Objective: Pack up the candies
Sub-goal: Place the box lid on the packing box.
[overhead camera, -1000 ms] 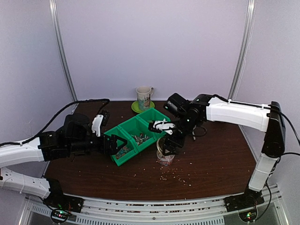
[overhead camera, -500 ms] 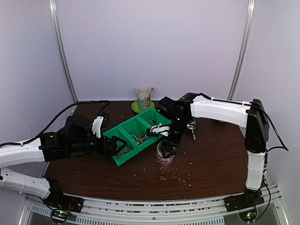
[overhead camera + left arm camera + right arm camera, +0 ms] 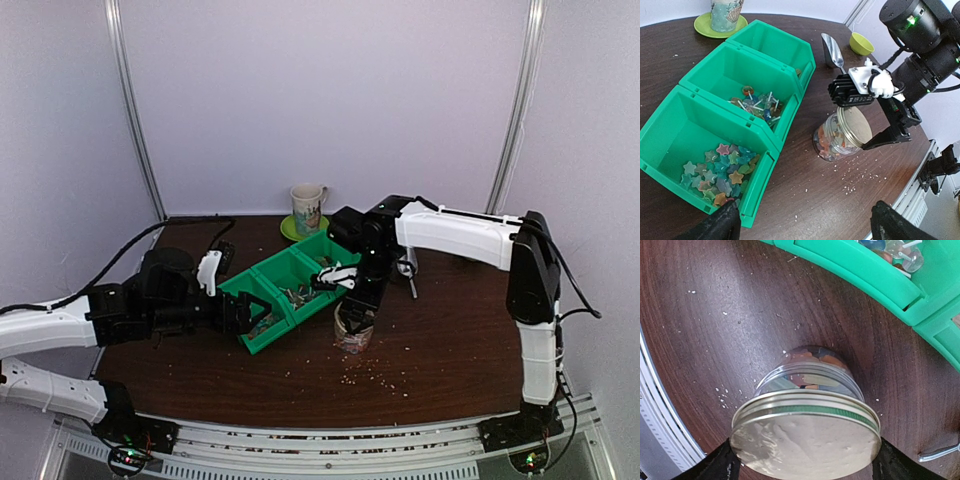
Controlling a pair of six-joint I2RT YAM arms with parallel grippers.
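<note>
Your right arm [image 3: 460, 232] has folded in toward 9 o'clock since earlier. Top view: left gripper [image 3: 807, 218] at bin's [image 3: 685, 125] 8, spread wide, empty. Candies [image 3: 720, 167] in nearest compartment, more in jar [image 3: 827, 145] at bin's 4. Right gripper [image 3: 861, 119] clamps lid [image 3: 805, 440], tilted over jar.

Orange, yellow, green, blue and brownish tones are shown by the small star-shaped candies [image 3: 722, 167] in the bright green plastic bin [image 3: 780, 45]. A dull tan is seen on the round metal jar lid [image 3: 807, 437]. The dark brown wooden table [image 3: 805, 195] is flecked with pale crumbs.
</note>
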